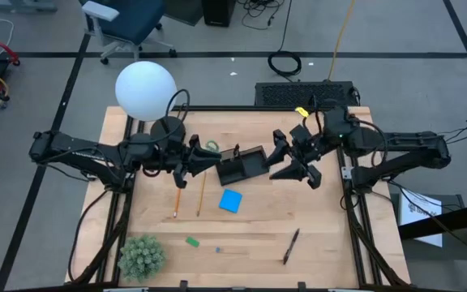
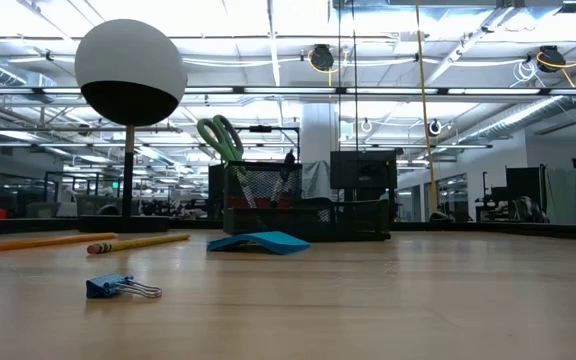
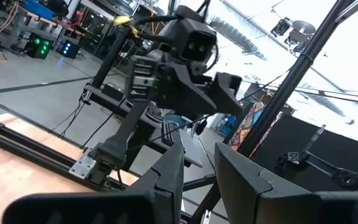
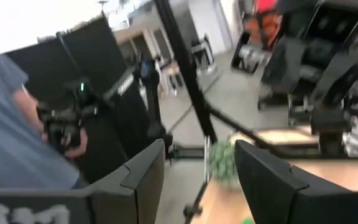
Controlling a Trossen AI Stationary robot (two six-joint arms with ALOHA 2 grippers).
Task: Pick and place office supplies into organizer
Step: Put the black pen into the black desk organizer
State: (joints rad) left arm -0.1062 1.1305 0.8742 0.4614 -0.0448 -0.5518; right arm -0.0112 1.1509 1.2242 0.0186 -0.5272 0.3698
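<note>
Flanking your organizer (image 1: 242, 165), the left end effector (image 1: 199, 159) sits partly parted and empty; the right end effector (image 1: 292, 159) is released partway above the tabletop (image 1: 323, 235).

high view: looks straight down from far above on the whole wooden table (image 1: 250, 235) and both arms.
low view: sits on the table top, looks level across it, very near the blue binder clip (image 2: 118, 287).
left wrist view: tipped up, faces the right arm (image 3: 179, 68).
right wrist view: tipped up, faces the room.
shared: high and low views both see the organizer (image 1: 242, 166) (image 2: 308, 215), the white globe lamp (image 1: 145, 89) (image 2: 130, 72) and the blue note pad (image 1: 231, 200) (image 2: 258, 242).
</note>
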